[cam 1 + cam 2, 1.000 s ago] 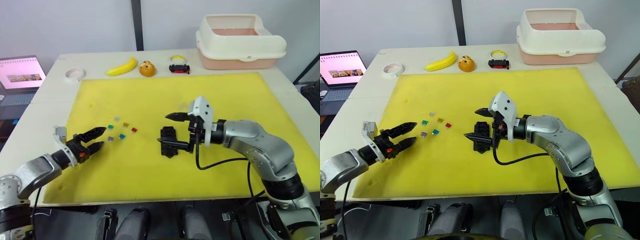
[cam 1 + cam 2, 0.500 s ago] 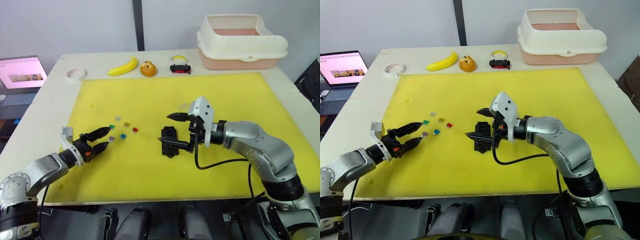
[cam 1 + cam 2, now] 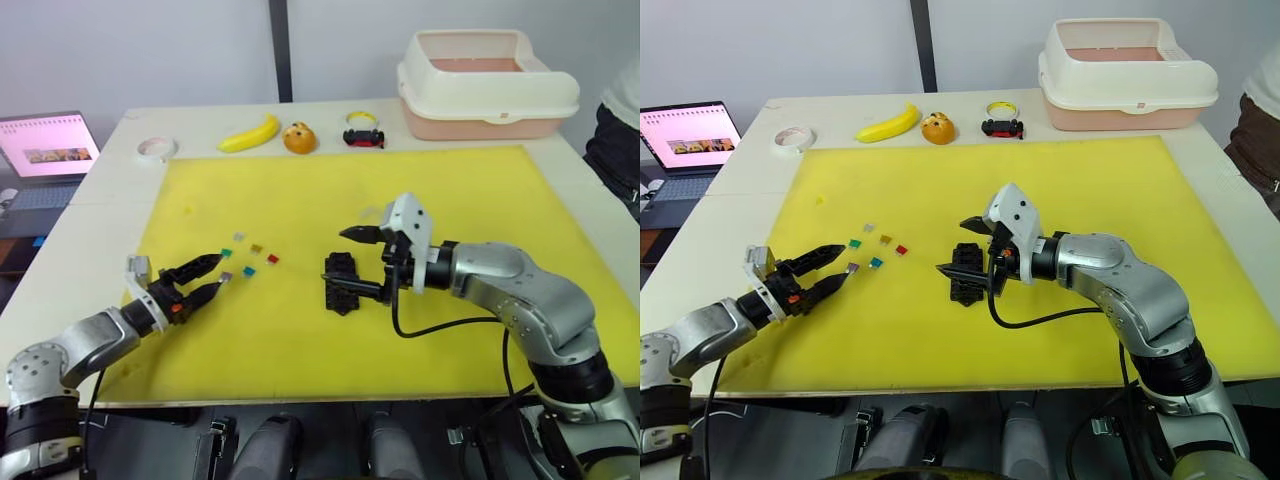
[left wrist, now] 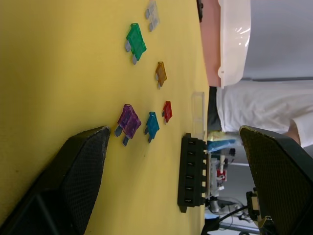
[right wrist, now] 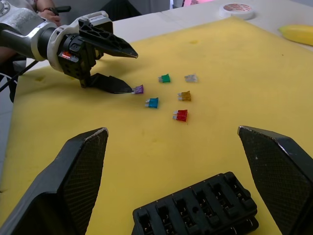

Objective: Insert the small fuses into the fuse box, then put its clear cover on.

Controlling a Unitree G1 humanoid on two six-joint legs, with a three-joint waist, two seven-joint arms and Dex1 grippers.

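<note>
Six small fuses (image 3: 876,250) lie loose on the mat; my left jaws (image 3: 831,269), open and empty, flank the purple fuse (image 3: 852,268). Risk: flicking it. Right jaws (image 3: 968,247) open over fuse box (image 3: 966,273).

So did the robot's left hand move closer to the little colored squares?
Yes. The left hand has slid forward across the yellow mat toward the fuses; its open fingertips now reach the purple fuse, which stayed put.
</note>
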